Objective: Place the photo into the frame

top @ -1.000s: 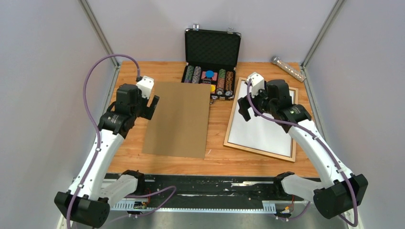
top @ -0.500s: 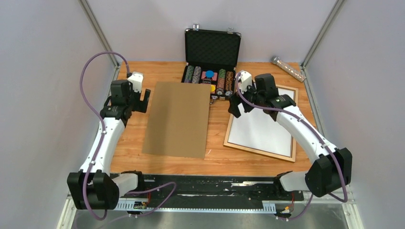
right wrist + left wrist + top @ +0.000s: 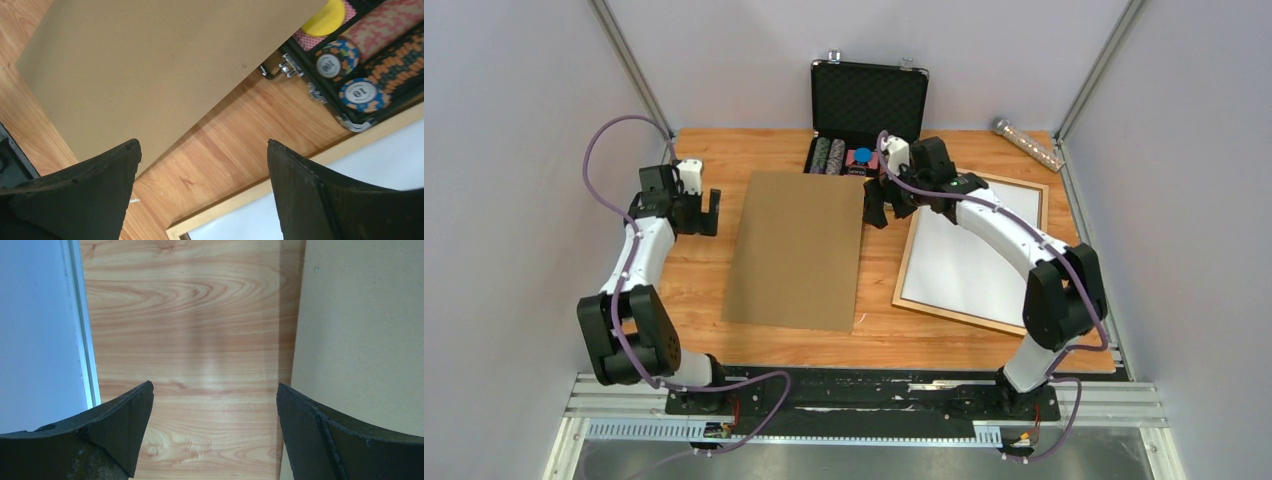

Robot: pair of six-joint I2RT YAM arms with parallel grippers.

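Observation:
The frame (image 3: 907, 250), light-brown wood, lies flat at the right of the table. A white sheet (image 3: 974, 260) fills it; this may be the photo lying with its plain back up, as no printed side shows. My right gripper (image 3: 879, 210) is open and empty over the gap between the frame's far left corner and the brown backing panel (image 3: 799, 250). In the right wrist view the gripper (image 3: 202, 142) has the panel (image 3: 150, 65) on its left, and the frame rail (image 3: 225, 206) and white sheet (image 3: 380, 160) on its right. My left gripper (image 3: 702, 210) is open and empty left of the panel. It (image 3: 215, 386) hangs over bare wood beside the panel's edge (image 3: 360, 330).
An open black case (image 3: 864, 110) with poker chips (image 3: 360, 80) stands at the back centre, its front touching the panel's far right corner. A clear tube (image 3: 1027, 143) lies at the back right. The left wall rail (image 3: 82, 330) is close to my left gripper.
My right gripper moved left off the frame to the gap by the panel's far right corner. My left gripper moved left and back, away from the panel. The panel and frame have not moved.

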